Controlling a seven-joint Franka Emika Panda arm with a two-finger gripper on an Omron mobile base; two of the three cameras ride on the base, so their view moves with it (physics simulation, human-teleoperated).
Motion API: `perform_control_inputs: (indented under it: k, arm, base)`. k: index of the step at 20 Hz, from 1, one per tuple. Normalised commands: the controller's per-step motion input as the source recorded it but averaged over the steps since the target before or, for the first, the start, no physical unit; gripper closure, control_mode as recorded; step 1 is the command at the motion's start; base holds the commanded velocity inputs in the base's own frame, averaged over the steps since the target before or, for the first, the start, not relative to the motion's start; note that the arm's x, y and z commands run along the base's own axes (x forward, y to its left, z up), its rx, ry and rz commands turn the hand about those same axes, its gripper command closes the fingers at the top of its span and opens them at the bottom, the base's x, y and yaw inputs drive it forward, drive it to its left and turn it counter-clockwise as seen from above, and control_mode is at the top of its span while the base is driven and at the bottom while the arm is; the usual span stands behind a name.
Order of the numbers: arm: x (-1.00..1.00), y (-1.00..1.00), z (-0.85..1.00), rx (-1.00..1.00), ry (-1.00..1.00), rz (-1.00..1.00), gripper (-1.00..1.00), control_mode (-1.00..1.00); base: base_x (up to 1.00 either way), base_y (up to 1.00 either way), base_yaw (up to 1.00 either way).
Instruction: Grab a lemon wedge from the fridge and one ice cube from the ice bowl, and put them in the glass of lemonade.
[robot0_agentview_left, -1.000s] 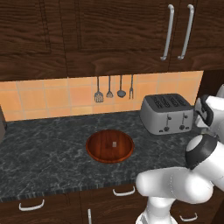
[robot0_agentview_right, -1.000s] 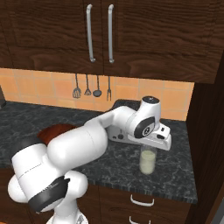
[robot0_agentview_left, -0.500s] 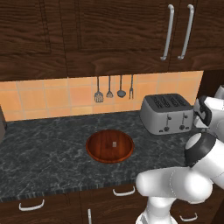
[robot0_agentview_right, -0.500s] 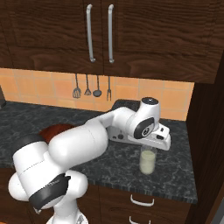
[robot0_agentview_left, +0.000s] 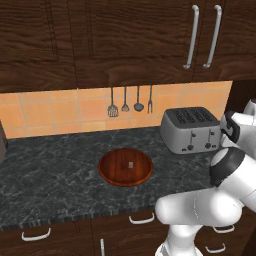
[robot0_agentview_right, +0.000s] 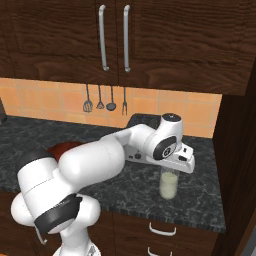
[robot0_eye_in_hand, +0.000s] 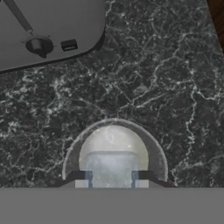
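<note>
— How far along were we?
— My pincer (robot0_eye_in_hand: 111, 181) pinched an ice cube (robot0_eye_in_hand: 111, 162) right above the glass (robot0_eye_in_hand: 72, 153), at 6 o'clock in hand view. Dropping it remained.
— And the lemon?
— I couldn't tell.

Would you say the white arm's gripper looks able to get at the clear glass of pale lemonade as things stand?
Probably yes: the gripper, holding a pale ice cube, hangs directly above the open glass, nothing between; the silver toaster stands aside.

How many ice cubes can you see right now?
2: one ice cube lies in the ice bowl; another ice cube sits between the hand's fingertips over the glass of lemonade.
</note>
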Motion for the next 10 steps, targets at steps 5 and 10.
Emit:
perform_control_inputs:
  k: [5,10]
  arm:
    - [0.0,0.0,0.0,0.0,0.0,0.0,-1.0,-1.0]
    - [0.0,0.0,0.0,0.0,0.0,0.0,-1.0,-1.0]
  base:
    - [0.0,0.0,0.0]
    - [0.0,0.0,0.0]
